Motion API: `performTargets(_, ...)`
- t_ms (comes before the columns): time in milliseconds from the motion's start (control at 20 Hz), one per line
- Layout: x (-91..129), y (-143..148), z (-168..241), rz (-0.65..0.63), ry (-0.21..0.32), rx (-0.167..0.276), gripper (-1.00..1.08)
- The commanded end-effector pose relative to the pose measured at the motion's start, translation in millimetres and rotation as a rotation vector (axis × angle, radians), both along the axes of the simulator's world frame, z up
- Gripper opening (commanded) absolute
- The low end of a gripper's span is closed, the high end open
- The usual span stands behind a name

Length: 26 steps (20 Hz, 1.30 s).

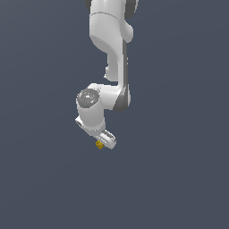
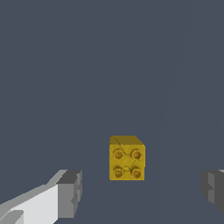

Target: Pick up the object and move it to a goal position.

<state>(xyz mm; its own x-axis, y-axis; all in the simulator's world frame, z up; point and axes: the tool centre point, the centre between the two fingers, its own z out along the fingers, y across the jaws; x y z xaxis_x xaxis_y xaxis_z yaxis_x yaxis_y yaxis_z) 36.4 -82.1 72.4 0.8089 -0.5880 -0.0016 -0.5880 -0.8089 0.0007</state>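
Exterior view: plain, flat slate-blue surface (image 1: 44, 179) filling the whole frame, uniform in tone, with no walls, edges or containers to be seen. White Panda arm (image 1: 109, 49) reaching down from the top of the frame, bending at a grey-capped joint and ending in the gripper (image 1: 107, 139) low in the middle. Tiny yellow-gold cube (image 1: 100, 144) right at the gripper's tip, on the exterior view's left side of it; too small here to judge contact or whether it lies between the fingers. Jaws not readable from this angle.

Wrist view: same featureless slate-blue surface all around. Cube (image 2: 127, 158) lying between the two fingers, closer to the white-and-grey finger (image 2: 65, 194) than to the other grey one (image 2: 213, 187), touching neither. Four round studs with darker centres on its facing side, plain top face above. Jaws spread wide apart, with clear gaps on both sides of the cube.
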Motion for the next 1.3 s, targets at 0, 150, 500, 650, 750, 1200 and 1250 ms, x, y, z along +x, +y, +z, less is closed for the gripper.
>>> performTargets(0,0.2,0.2,-0.2,0.0,0.0,0.0,1.0)
performTargets(150,0.1,0.3,-6.2,0.0,-0.001,0.0,1.0)
performTargets(500,-0.7,-0.4,-40.8,-0.005,-0.001,0.0,1.0)
performTargets(650,-0.3,-0.2,-49.1,-0.005,-0.002,0.0,1.0)
performTargets(750,0.5,-0.6,-50.4,-0.006,-0.002,0.0,1.0)
performTargets(1200,0.6,-0.6,-50.3,-0.006,-0.002,0.0,-1.0)
performTargets(1250,0.6,-0.6,-50.3,-0.006,-0.002,0.0,-1.0)
